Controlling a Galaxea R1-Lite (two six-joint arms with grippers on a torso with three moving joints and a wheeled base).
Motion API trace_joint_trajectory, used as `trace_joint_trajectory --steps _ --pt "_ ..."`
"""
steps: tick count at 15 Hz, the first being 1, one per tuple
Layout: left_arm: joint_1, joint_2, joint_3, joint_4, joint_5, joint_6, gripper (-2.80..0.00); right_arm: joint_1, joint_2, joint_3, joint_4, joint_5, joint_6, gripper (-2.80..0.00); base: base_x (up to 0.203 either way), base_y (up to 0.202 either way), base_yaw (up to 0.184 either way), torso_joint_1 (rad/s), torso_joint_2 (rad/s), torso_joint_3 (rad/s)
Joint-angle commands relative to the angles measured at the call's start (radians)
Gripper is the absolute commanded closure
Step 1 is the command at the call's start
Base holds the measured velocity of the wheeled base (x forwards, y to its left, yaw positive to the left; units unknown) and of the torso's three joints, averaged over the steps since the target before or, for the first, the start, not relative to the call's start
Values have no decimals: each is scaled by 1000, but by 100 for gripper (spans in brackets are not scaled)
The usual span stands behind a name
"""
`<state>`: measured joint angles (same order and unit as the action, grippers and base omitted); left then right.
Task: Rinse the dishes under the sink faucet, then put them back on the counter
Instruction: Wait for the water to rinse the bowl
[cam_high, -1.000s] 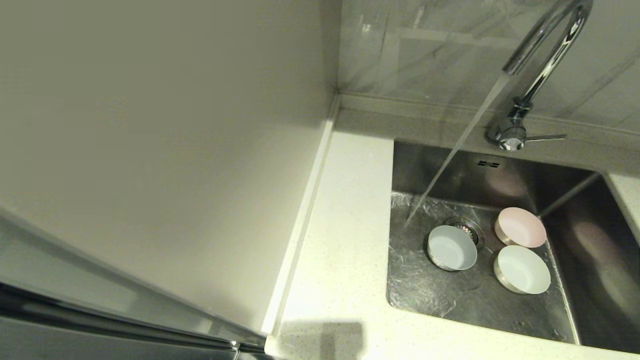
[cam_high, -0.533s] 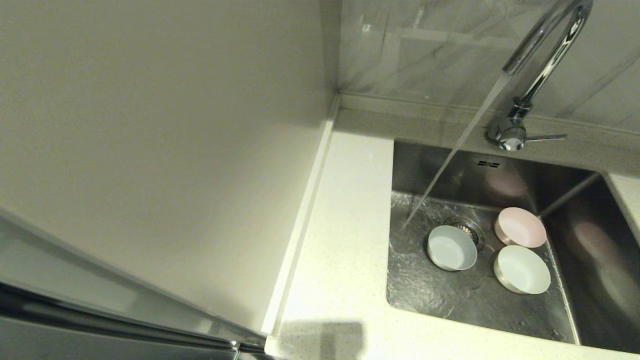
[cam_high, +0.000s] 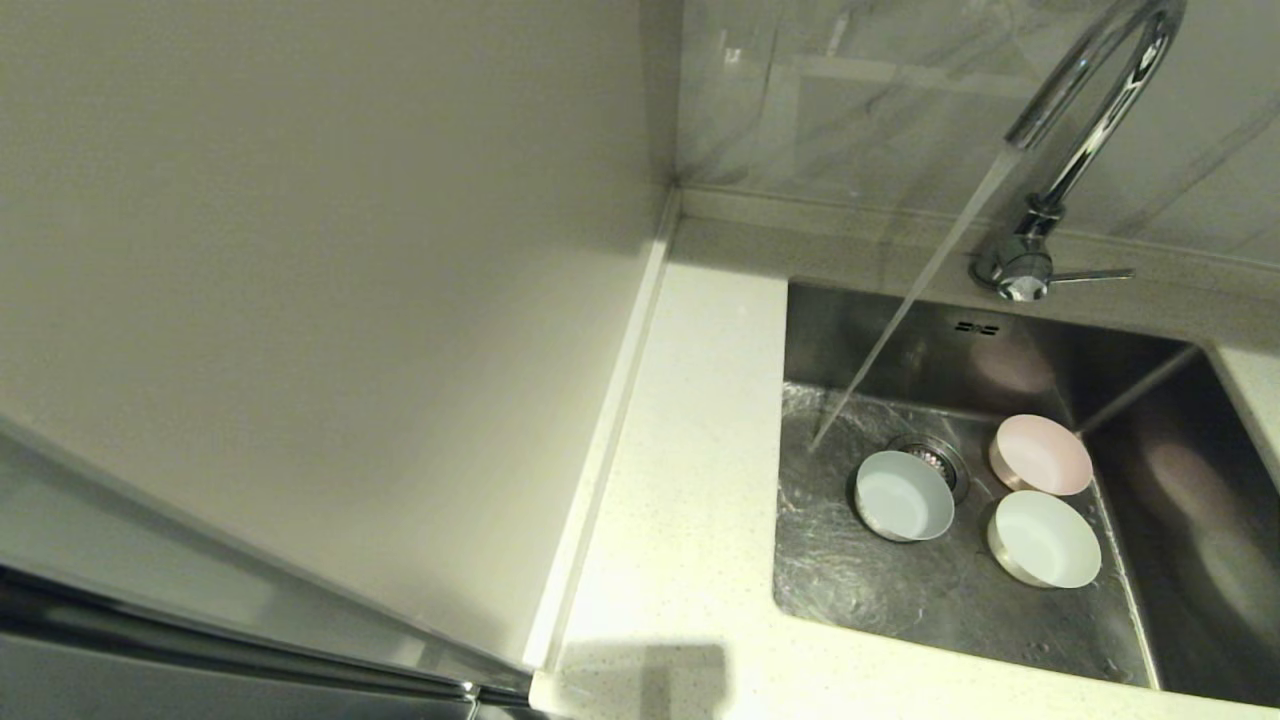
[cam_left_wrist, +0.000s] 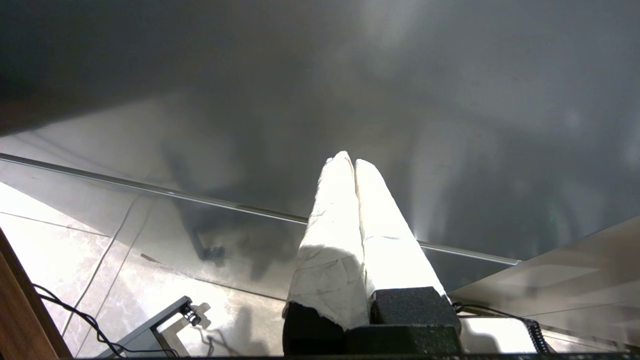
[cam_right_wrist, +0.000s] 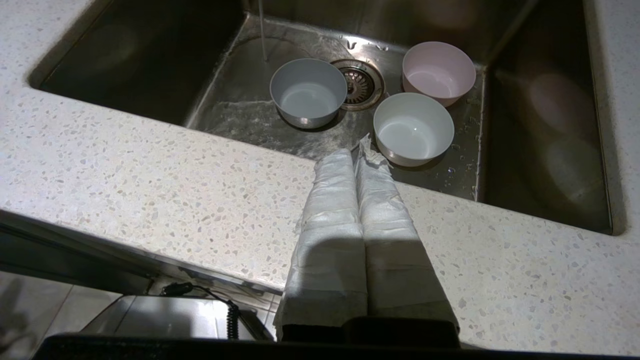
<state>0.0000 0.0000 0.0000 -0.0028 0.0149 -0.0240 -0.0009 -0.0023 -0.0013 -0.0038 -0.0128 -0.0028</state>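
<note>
Three small bowls stand upright on the floor of the steel sink (cam_high: 860, 580): a pale blue bowl (cam_high: 904, 496) beside the drain strainer (cam_high: 930, 457), a pale pink bowl (cam_high: 1042, 455) behind it to the right, and a mint-white bowl (cam_high: 1044, 539) in front. Water streams from the chrome faucet (cam_high: 1085, 130) and lands just left of the blue bowl (cam_right_wrist: 308, 92). My right gripper (cam_right_wrist: 356, 155) is shut and empty, held over the counter's (cam_right_wrist: 150, 185) front strip, short of the mint-white bowl (cam_right_wrist: 413, 128). My left gripper (cam_left_wrist: 352, 161) is shut and empty, facing a dark cabinet front.
An off-white vertical panel (cam_high: 300, 300) rises at the left of the counter (cam_high: 680, 480). The faucet's side lever (cam_high: 1095, 273) points right. A marbled wall (cam_high: 880, 90) stands behind the sink. A coiled cable (cam_right_wrist: 231, 315) hangs below the counter's front edge.
</note>
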Motion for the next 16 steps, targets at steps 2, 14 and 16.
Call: trace_joint_trajectory --steps 2,14,16 --pt "0 -3 0 0 0 0 0 1 2 0 -1 0 0 0 0 0 0 0 0 0" --pt "0 -3 0 0 1 -1 0 0 2 0 -1 -1 0 0 0 0 0 0 0 0" --pt "-1 -4 0 0 0 -1 0 0 2 1 -1 0 0 0 0 0 0 0 0 0"
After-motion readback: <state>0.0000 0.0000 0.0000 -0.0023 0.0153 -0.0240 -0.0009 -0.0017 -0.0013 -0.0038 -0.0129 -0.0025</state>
